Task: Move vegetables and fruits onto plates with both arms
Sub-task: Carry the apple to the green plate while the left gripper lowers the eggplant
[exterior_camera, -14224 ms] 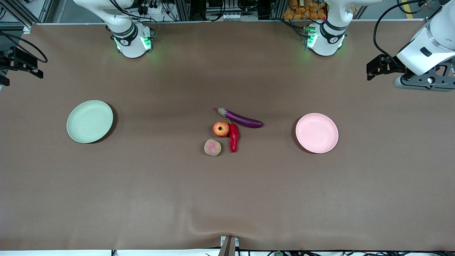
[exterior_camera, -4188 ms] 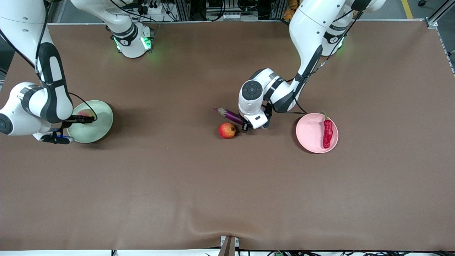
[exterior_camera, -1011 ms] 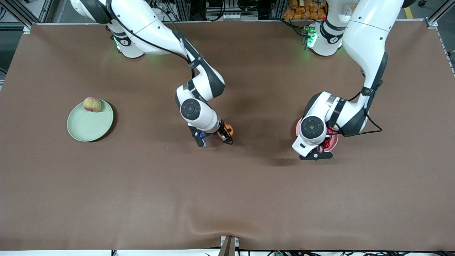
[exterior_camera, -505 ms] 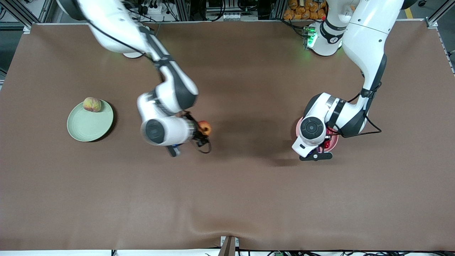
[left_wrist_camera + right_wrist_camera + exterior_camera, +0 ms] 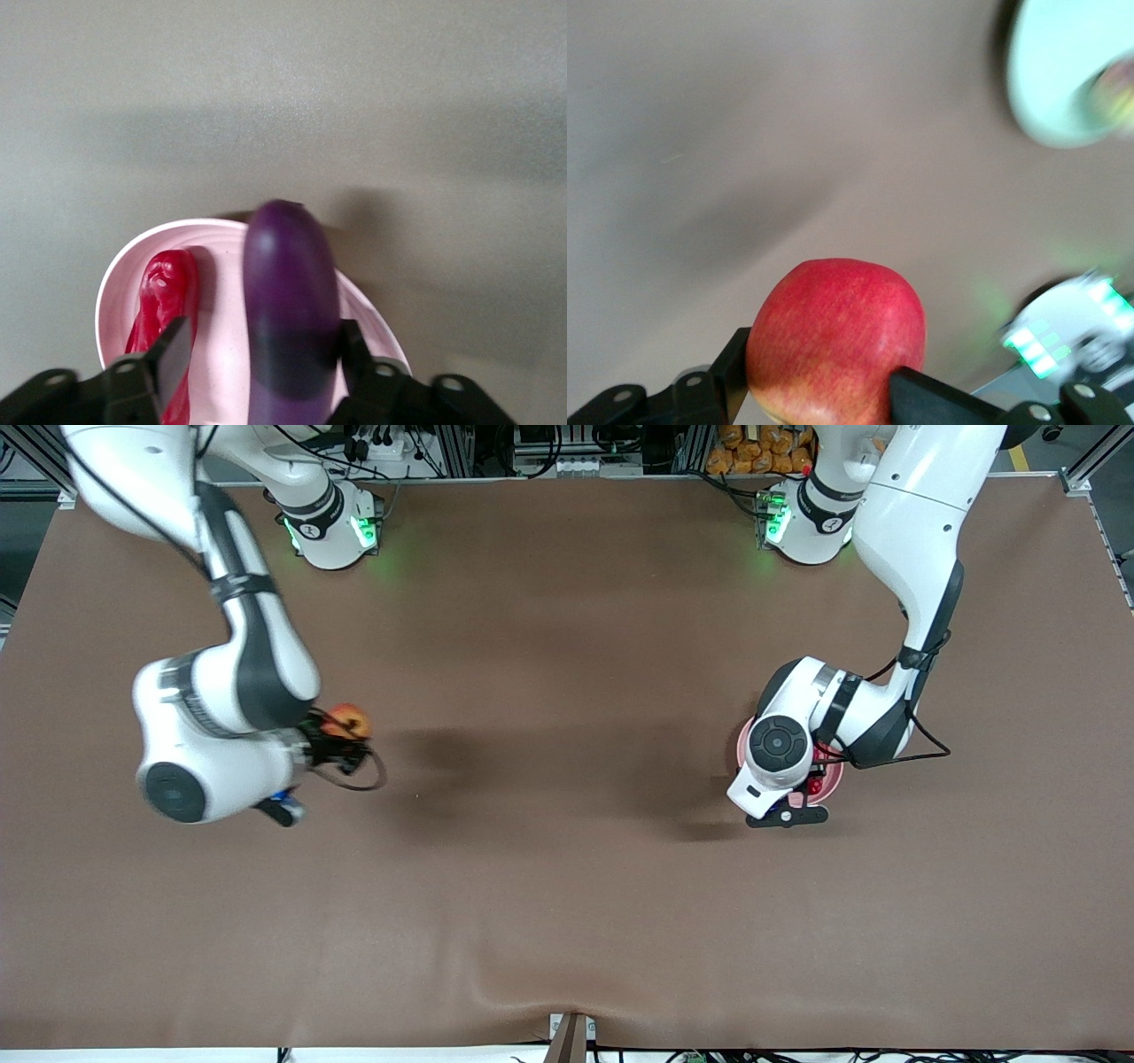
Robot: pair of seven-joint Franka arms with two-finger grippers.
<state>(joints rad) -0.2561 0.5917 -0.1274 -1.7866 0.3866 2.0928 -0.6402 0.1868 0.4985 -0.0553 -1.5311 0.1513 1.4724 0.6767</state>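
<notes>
- The right gripper's (image 5: pixel 341 737) jaws are clamped on the round red-orange fruit (image 5: pixel 837 336), which is held in the air over bare table (image 5: pixel 567 886) toward the right arm's end.
- The mint green plate (image 5: pixel 1063 75) is seen in the right wrist view, with a blurred round fruit (image 5: pixel 1118 87) at its edge.
- Open brown table lies between the two arms.
- The left gripper's (image 5: pixel 261 354) jaws are set apart on either side of the purple eggplant (image 5: pixel 291 310) over the pink plate (image 5: pixel 115 288).
- The eggplant's long axis is laid alongside the red chili pepper (image 5: pixel 164 310), its rounded end overhanging the rim.
</notes>
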